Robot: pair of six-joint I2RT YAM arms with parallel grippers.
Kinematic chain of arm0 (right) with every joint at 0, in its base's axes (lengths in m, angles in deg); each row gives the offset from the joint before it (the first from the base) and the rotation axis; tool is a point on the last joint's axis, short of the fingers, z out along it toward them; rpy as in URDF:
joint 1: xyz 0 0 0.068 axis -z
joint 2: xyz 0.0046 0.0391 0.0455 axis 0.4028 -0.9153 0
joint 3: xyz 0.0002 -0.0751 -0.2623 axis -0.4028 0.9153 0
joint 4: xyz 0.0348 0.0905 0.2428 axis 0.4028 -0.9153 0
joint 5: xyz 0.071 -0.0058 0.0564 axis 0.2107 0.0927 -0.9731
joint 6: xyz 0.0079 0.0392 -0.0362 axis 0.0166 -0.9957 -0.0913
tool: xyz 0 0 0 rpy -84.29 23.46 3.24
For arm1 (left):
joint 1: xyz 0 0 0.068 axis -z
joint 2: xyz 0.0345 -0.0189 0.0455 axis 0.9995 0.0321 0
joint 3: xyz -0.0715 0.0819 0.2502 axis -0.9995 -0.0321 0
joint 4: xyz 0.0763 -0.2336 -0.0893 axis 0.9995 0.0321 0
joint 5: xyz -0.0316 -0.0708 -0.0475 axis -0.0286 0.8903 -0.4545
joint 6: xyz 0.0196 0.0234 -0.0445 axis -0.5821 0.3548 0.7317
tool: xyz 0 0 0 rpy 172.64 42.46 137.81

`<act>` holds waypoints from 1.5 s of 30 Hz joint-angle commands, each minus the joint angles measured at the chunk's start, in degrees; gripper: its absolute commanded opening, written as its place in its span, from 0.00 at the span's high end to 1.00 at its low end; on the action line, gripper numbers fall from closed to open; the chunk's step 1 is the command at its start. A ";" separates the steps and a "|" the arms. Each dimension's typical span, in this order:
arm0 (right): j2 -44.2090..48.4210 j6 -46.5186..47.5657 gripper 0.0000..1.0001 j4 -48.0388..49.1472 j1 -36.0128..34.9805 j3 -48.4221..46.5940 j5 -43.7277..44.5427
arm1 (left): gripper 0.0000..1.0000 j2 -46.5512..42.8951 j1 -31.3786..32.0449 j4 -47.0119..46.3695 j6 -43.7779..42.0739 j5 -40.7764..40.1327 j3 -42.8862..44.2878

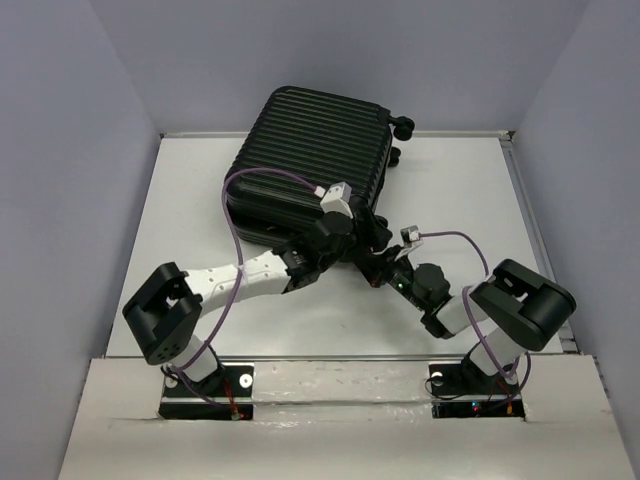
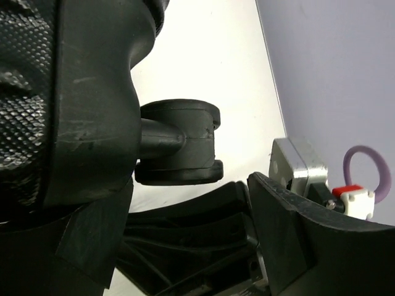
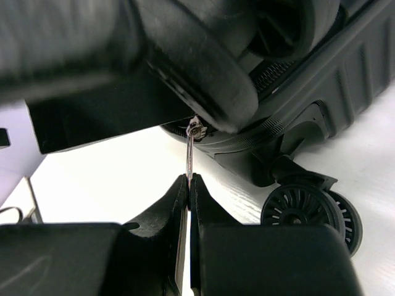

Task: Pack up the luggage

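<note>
Your right hand (image 3: 187,180) is clenching the zip pull (image 3: 189,154). It is standing upright, with the luggage (image 3: 345,80) lying just above the hand.

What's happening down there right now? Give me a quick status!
Right gripper pinched on the zipper pull. Left gripper open beside a caster wheel. Luggage lying flat, looks closed. No obstruction seen.
</note>
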 commanded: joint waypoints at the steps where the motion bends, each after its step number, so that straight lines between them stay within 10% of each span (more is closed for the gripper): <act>1: -3.36 -0.42 0.93 18.12 -1.02 3.88 2.21 | 0.16 3.60 -0.78 -8.87 2.89 -7.42 5.75; 16: -9.60 -1.48 0.93 21.14 -2.68 -3.31 -9.47 | 0.94 12.74 -2.18 -5.27 3.78 6.18 21.56; 26: -5.57 -1.65 0.93 20.52 -3.92 -6.85 -10.89 | 0.94 15.48 -4.11 3.61 3.33 19.36 33.17; 32: -18.02 -8.32 0.93 21.14 -7.43 -21.25 -15.72 | 0.94 14.70 -3.41 5.80 2.55 20.70 36.08; 45: -15.17 -8.10 0.93 21.14 -9.90 -15.24 -13.18 | 0.94 17.94 0.81 5.72 -0.44 21.32 42.76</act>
